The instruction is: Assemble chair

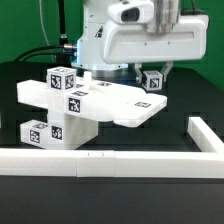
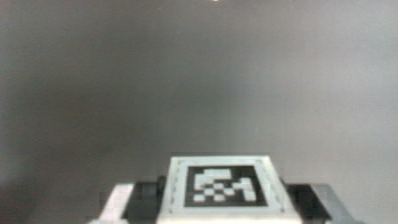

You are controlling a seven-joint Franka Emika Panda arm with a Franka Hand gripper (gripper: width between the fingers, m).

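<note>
Tool [image 1: 152,72] clamps tagged chair piece [image 2: 221,186] between fingers.

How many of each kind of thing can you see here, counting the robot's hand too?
Robot hand: 1
Small tagged block pinched in the hand: 1
Joined-up bunch of white chair pieces: 1
White border rail: 1
Total: 4

White tagged chair [image 1: 85,105] parts, stacked
</note>
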